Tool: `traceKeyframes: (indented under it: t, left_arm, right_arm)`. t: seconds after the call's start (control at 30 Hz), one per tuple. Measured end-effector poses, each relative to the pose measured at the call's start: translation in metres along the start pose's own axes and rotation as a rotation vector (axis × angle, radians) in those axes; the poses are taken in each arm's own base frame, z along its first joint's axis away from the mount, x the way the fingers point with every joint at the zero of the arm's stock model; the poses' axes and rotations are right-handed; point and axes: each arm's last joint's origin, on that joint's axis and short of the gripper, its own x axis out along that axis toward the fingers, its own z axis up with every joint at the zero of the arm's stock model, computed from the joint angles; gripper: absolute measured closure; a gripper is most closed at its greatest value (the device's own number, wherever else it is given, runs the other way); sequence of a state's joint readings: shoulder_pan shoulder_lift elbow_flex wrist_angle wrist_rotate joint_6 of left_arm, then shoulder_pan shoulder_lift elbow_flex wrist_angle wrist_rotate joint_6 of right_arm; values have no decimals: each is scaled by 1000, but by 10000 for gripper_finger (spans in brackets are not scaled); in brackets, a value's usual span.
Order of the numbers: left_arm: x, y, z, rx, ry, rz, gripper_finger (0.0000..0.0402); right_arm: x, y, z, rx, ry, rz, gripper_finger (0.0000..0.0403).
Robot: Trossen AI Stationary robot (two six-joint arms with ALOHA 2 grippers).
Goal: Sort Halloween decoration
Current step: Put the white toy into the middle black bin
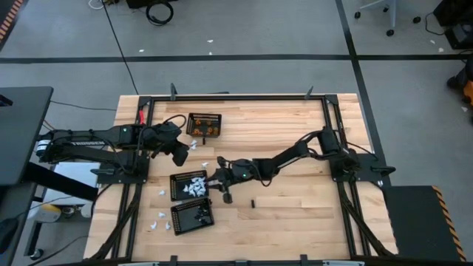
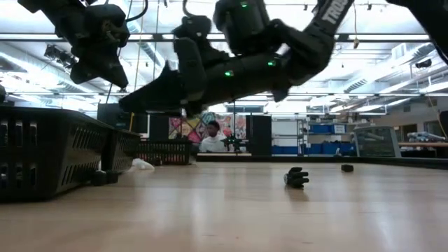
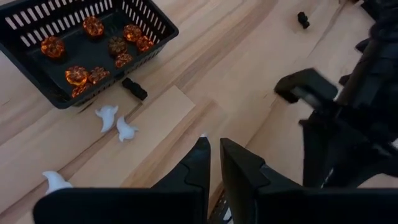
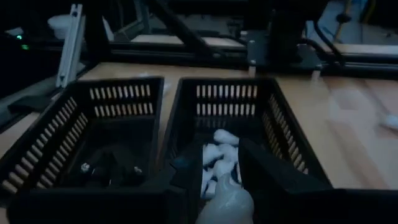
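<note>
White ghost piece point(image 4: 225, 200) pinched in the right tool point(image 4: 214, 177) above the middle basket point(image 4: 283, 134).
Left tool point(image 3: 214, 165), fingers nearly together and empty, hangs near the far-left pumpkin basket point(image 1: 205, 124).

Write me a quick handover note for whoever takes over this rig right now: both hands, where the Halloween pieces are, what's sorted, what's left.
Right hand: shut on a white ghost, hovering over the middle basket, which holds the white pieces.
Left hand: fingers close together, nothing held, raised near the far basket.
Sorted: orange pumpkins in the far basket, white ghosts in the middle one, black pieces in the near basket.
Left: drop the held ghost; loose white ghosts by the pumpkin basket and near the other two baskets' left side; black pieces loose on the table.
</note>
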State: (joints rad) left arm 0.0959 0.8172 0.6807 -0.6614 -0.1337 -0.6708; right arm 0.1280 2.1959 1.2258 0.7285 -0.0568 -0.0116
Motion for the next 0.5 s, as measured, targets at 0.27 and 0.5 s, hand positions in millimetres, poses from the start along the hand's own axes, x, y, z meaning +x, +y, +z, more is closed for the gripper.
traceKeyframes:
  t: [0.27, 0.5]
  left_arm:
    - [-4, -1, -1, -23, 27, -63, 358]
    - [-13, 4, -11, -46, 143, -93, 358]
  right_arm:
    - [47, -8, 9, -11, -57, 73, 299]
    - [82, -10, 13, 14, 33, 36, 294]
